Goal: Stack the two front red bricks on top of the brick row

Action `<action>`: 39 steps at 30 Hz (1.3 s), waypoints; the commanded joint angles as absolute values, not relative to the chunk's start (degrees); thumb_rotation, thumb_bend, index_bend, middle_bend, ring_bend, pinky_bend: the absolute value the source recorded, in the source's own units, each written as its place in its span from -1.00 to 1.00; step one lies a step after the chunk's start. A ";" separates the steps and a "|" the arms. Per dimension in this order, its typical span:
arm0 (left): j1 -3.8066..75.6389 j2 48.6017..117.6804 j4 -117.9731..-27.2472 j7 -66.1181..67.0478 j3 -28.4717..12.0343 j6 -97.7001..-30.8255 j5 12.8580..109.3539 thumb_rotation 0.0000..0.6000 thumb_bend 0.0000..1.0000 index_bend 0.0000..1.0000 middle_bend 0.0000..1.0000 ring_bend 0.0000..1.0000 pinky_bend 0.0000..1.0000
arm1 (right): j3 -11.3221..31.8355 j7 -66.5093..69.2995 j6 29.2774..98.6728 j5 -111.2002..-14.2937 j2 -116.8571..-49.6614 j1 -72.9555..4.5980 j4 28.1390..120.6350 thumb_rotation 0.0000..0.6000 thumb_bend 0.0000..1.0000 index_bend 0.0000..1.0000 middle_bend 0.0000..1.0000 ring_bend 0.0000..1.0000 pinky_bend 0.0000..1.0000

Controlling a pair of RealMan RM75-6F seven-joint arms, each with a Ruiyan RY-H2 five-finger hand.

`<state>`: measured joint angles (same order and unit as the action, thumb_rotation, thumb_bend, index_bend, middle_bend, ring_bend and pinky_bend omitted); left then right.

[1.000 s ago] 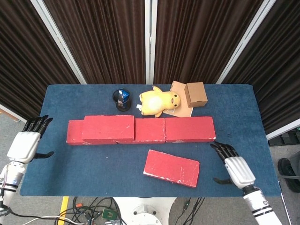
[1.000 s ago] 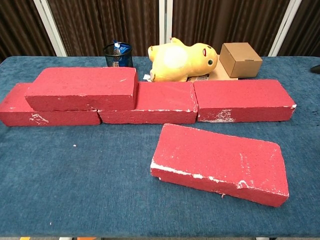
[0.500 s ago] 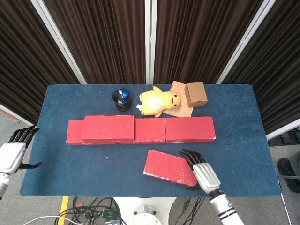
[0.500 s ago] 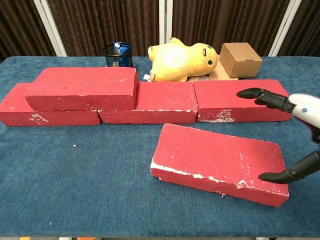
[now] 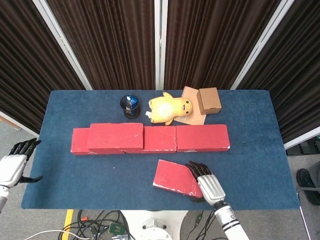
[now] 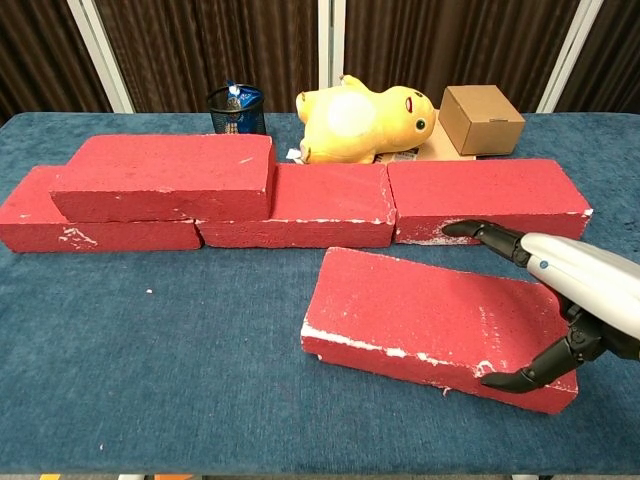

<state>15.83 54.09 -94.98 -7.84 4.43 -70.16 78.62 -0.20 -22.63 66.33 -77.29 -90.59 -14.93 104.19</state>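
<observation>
Reaching over the right end of the loose red brick, the right hand lies with its fingers at the far edge and the thumb hooked at the near edge; whether it grips already I cannot tell. This brick lies flat and a little turned, just in front of the brick row, near its right half. One stacked brick sits already on the left part of the row.

The brick looks stiff and rather heavy, with a rough, crumbling surface and white chipped edges, so it should not slip easily, but it may shed crumbs. I think the best hold is across its short width, thumb on the near side and fingers on the far side, close to the middle so it does not tip.

The left hand hangs beyond the left end of the row, off the blue table, with fingers apart and nothing in it.
</observation>
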 commanded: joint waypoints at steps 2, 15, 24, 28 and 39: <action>15.57 54.44 -94.60 -7.82 4.18 -69.62 78.65 1.00 -0.90 -1.00 -1.00 -1.00 -1.00 | -0.31 -22.92 66.24 -76.84 -91.35 -15.18 103.14 1.00 -1.00 -1.00 -1.00 -1.00 -1.00; 14.68 55.81 -94.05 -7.56 3.40 -68.73 79.57 1.00 -0.90 -1.00 -1.00 -1.00 -1.00 | -1.83 -25.24 66.34 -76.91 -90.15 -15.62 100.46 1.00 -1.00 -1.00 -1.00 -1.00 -1.00; 14.21 56.30 -93.90 -7.59 2.64 -69.30 80.49 1.00 -0.90 -1.00 -1.00 -1.00 -1.00 | -1.58 -24.89 66.12 -76.98 -87.85 -16.25 97.57 1.00 -1.00 -1.00 -1.00 -1.00 -1.00; 13.90 56.46 -93.62 -7.78 2.34 -69.80 80.89 1.00 -0.90 -1.00 -1.00 -1.00 -1.00 | -1.05 -24.07 65.78 -76.86 -86.96 -16.72 96.68 1.00 -1.00 -1.00 -1.00 -1.00 -1.00; 13.73 56.03 -94.01 -8.24 1.67 -69.55 81.18 1.00 -0.90 -1.00 -1.00 -1.00 -1.00 | -0.66 -22.56 60.62 -77.24 -82.73 -20.30 100.08 1.00 -1.00 -1.00 -1.00 -1.00 -1.00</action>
